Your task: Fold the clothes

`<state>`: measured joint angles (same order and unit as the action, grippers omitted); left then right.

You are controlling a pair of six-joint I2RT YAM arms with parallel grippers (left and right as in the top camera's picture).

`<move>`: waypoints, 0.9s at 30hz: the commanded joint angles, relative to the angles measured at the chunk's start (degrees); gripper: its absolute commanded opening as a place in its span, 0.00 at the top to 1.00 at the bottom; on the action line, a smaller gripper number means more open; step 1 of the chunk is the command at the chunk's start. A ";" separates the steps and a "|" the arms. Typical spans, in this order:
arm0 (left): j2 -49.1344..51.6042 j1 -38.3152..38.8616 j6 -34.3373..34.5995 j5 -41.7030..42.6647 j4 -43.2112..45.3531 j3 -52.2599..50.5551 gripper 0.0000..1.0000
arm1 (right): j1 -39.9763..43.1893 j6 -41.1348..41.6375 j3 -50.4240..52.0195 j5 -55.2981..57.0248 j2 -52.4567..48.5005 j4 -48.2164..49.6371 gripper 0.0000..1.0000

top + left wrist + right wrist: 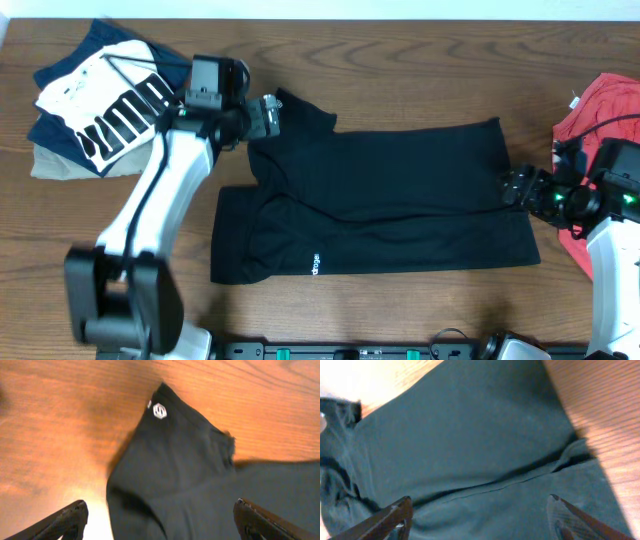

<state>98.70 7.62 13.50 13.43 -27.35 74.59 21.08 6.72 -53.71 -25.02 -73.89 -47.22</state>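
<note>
Centre frame, on the bench (420,60): black garment (380,200) lies flat, apparently folded double. Left gripper (268,116) and right gripper (513,188) both spread.

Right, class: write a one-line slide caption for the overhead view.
Left gripper and right gripper open at opposite ends of the black garment, partly folded on the wooden table.

You're working on a dark brown wooden table (400,60) with a strong, wavy grain running along its length, and a pale strip (330,8) (wall or floor, you can't tell from above) shows past its far edge. Along the near edge you'll see a black rail (320,349). Up close in the left wrist view the wood glows warm orange, with a white glare patch (97,522) where light hits it.
</note>
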 commanded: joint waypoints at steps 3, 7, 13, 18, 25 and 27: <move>10.08 -1.09 -4.31 2.84 4.98 2.29 0.06 | -2.93 -0.81 -0.07 -1.14 -0.02 -0.39 0.20; 15.10 -1.07 -4.94 2.82 8.24 2.32 0.06 | -3.87 -0.81 0.00 -0.66 -0.17 -0.39 0.24; 20.06 -1.05 -4.90 2.84 11.30 2.32 0.11 | -5.09 -0.81 0.59 0.74 -0.74 -0.37 0.29; 21.11 -0.98 -4.87 2.86 12.41 2.29 0.25 | -5.31 -0.81 0.70 1.27 -1.68 0.00 0.32; 21.11 0.39 -4.87 2.84 13.00 2.25 0.60 | -5.35 -0.81 0.70 1.25 -2.54 0.24 0.37; 21.11 0.46 -4.85 2.84 13.88 2.25 0.70 | -5.35 -0.83 0.70 1.27 -2.54 0.31 0.39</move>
<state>118.76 7.73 8.93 16.25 -14.13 76.14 16.58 6.70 -53.49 -23.81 -76.01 -47.03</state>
